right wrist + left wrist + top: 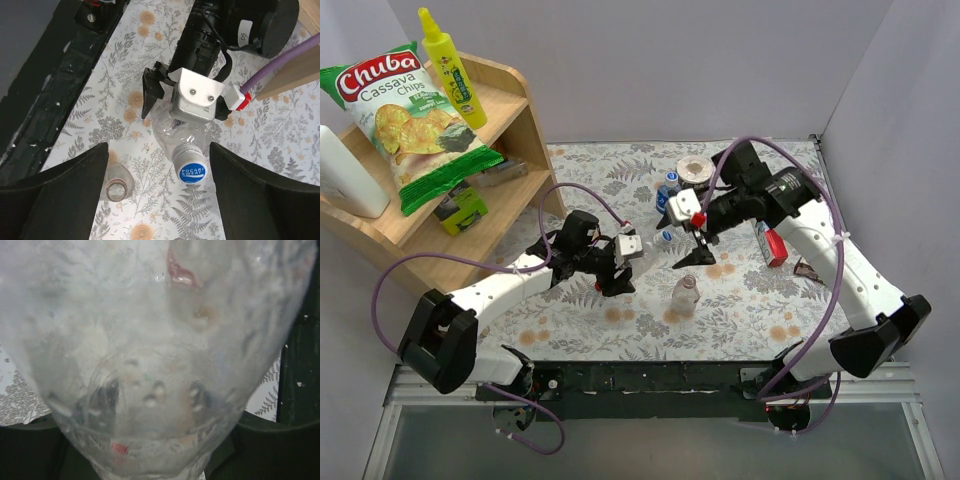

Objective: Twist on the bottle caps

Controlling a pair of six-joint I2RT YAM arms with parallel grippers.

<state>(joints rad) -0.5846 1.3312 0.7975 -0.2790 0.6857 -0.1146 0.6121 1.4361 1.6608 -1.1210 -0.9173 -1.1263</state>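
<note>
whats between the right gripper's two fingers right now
The blue cap on the clear bottle's neck lies in the gap of the open right gripper, touching neither finger; an uncapped bottle stands near one finger. The right wrist view shows it.

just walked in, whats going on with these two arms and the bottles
The left arm's fingers are clamped on a clear plastic bottle, held on its side, with a blue screw cap marked Pocari Sweat on its neck. The right arm's fingers stand open on either side of that cap, not touching it. A second clear bottle stands uncapped on the floral table.
</note>
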